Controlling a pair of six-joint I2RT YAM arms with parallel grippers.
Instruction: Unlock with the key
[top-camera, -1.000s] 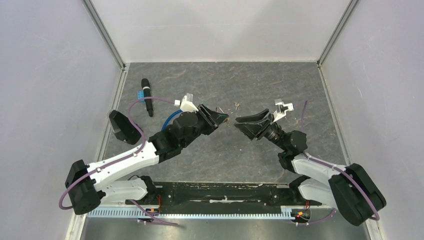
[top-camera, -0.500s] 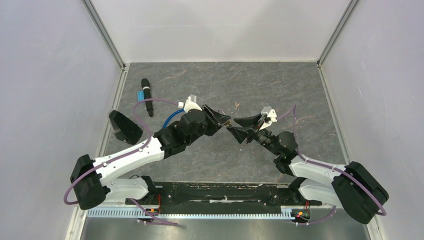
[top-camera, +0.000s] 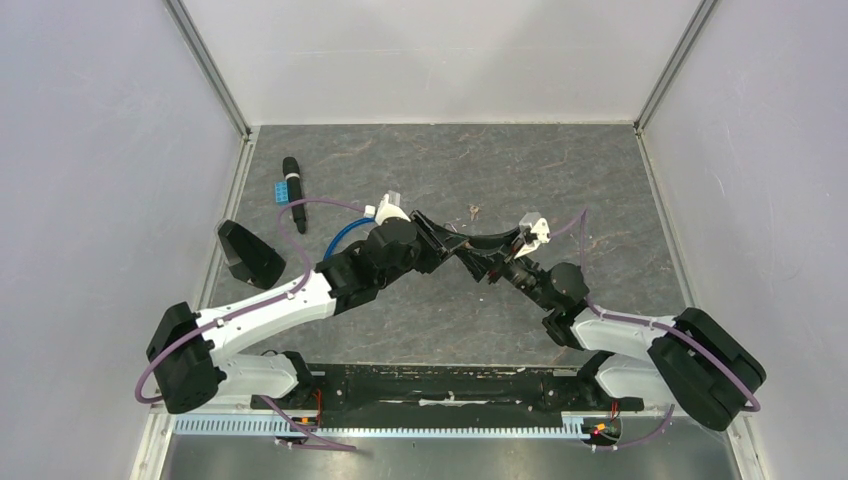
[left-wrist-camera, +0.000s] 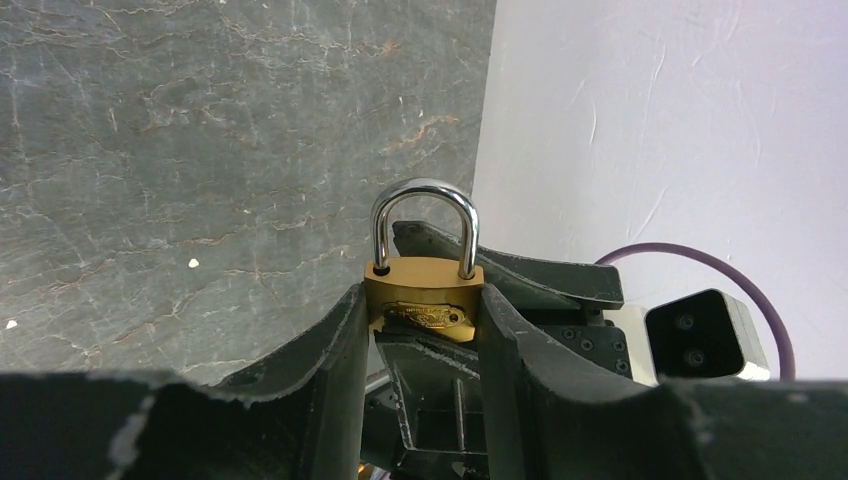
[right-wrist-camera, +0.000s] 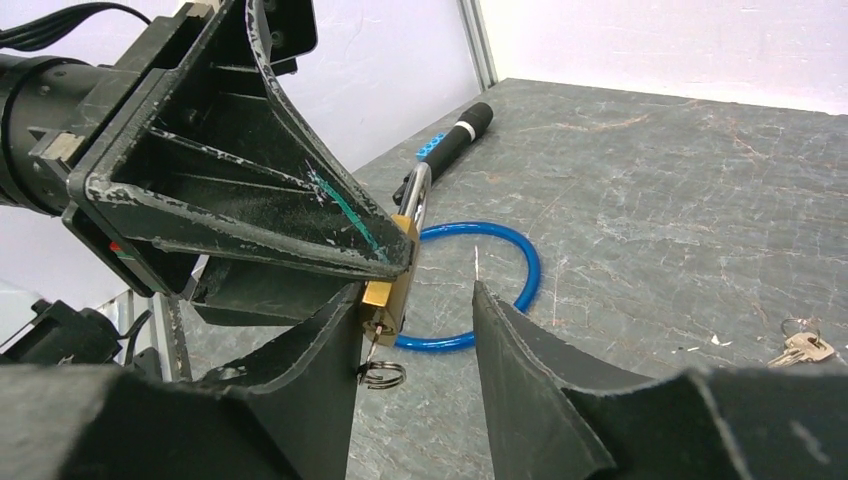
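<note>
Right wrist view: padlock (right-wrist-camera: 392, 285) clamped in left gripper (left-wrist-camera: 425, 300), key (right-wrist-camera: 372, 348) dangling beneath it.
Right gripper (right-wrist-camera: 415, 292): jaws apart, straddling key, nothing pinched.
Advice: centre on key, squeeze, then twist gently.

Grey marbled tabletop (top-camera: 440, 160), pale lilac walls (top-camera: 440, 50)

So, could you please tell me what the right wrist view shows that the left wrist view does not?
Only the right wrist view: a dangling metal key ring, a blue plastic loop, a black microphone and loose silver keys. Only the left wrist view: a pale two-lens camera box. Both: the brass padlock clamped in the left pincer.
</note>
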